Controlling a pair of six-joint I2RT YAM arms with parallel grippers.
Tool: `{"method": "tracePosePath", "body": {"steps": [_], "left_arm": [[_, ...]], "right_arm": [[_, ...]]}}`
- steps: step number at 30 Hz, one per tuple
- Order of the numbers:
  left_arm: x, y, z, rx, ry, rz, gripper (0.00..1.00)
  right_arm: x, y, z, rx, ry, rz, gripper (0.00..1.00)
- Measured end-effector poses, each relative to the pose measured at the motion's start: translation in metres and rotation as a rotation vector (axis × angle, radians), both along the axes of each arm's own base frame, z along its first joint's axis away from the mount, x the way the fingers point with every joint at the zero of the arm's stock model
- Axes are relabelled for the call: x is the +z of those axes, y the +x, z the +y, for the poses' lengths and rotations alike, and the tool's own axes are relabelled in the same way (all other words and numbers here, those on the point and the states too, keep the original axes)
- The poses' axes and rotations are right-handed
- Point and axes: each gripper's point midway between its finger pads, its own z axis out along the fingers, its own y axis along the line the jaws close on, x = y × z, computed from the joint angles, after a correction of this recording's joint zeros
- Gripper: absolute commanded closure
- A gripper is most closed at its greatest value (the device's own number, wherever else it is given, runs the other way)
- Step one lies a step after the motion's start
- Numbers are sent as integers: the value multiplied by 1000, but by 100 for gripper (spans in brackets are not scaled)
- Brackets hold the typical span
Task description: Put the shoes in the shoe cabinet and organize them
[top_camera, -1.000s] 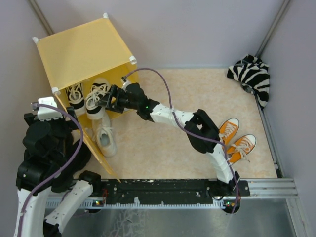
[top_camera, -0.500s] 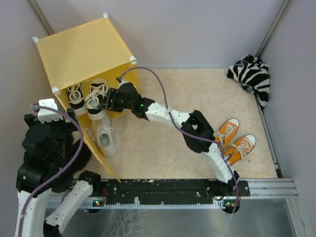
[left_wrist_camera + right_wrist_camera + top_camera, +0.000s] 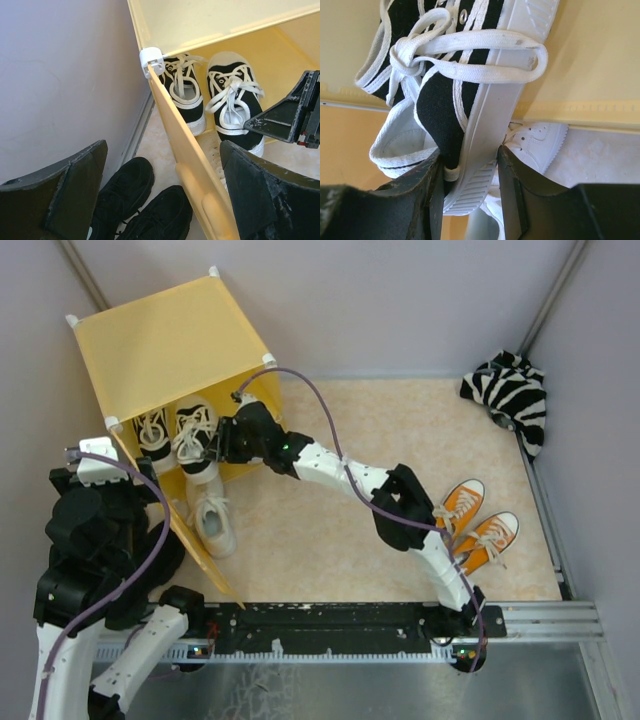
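Black-and-white sneaker [image 3: 470, 100] sits just inside the yellow shoe cabinet [image 3: 170, 345], its heel wall pinched in the right gripper's [image 3: 213, 448] jaws; the left gripper's [image 3: 160, 200] jaws stand wide beside the cabinet door [image 3: 192, 175].

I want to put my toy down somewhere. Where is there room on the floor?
There is a big bare patch on the beige floor between the yellow cabinet, the orange shoes and the striped cloth. It is crowded at the cabinet's open front: black-and-white shoes, white shoes, the right gripper.
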Motion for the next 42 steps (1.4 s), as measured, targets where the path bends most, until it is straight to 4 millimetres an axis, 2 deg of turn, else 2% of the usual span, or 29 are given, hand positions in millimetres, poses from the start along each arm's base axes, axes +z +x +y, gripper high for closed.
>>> {"method": "tracePosePath", "body": {"steps": [6,8,10,12,16,24,36,42], "left_arm": [[-1,2,-1,-3,1,6,1],[-2,3,-2,-4,2,7,1],[-2,3,-2,-3,2,9,1],[-1,4,-2,-3,0,5,1],[6,5,-2,-1,-13,-25,0],[2,8,-3,-1,-7,-5,1],[-7,14,-6,-9,5,40,1],[-5,10,-4,-2,8,45,1]], "right_arm": [[14,2,-6,1,-13,-23,77],[27,5,-7,2,0,-30,80],[45,11,-6,5,37,-40,80],[55,17,-4,5,55,-52,80],[59,26,7,9,80,-81,79],[50,30,31,59,150,-154,70],[39,45,32,4,159,-241,39],[31,45,33,7,160,-253,33]]}}
